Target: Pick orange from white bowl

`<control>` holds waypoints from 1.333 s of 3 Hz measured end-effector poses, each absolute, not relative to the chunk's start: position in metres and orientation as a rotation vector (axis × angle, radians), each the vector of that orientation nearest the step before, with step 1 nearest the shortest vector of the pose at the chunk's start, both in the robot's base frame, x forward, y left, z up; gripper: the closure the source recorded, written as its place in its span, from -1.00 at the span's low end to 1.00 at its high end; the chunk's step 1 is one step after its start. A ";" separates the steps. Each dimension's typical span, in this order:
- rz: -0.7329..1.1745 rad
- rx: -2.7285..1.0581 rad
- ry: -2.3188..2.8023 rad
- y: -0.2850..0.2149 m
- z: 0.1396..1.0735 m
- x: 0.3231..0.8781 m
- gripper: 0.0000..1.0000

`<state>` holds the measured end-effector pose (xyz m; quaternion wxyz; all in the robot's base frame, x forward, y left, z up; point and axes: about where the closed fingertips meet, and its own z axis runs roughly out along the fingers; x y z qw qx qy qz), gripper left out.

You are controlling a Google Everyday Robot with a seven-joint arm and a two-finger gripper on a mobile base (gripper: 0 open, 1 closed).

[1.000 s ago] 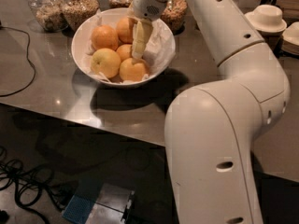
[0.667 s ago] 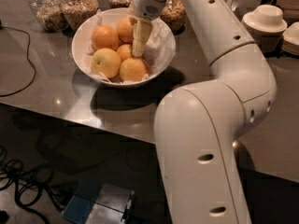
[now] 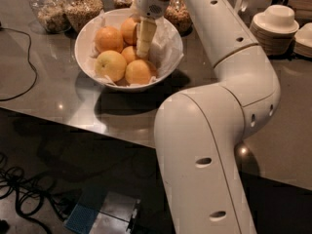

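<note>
End effector low among the oranges in the bowl – open or closed, can't tell – could wedge between fruit, knocking one out

Kitchen or café serving counter, by the signs: glossy grey worktop; glass jars of grainy dry food at the back; stacked small white dishes; wide white paper-lined bowl of oranges. Robot gripper reaches down inside that bowl.

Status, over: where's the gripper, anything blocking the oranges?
Gripper inside white bowl, between oranges. No orange lifted yet. Jars behind bowl, not in the way.
</note>
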<state>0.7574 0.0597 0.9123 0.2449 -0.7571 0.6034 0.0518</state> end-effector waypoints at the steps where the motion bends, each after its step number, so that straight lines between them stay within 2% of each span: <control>1: 0.130 -2.053 1.657 0.057 0.908 0.759 -1.00; 2: 0.115 -2.036 1.660 0.056 0.903 0.759 -1.00; 3: 0.110 -2.013 1.668 0.053 0.901 0.759 -0.80; 4: 0.096 -1.966 1.675 0.052 0.895 0.760 -0.41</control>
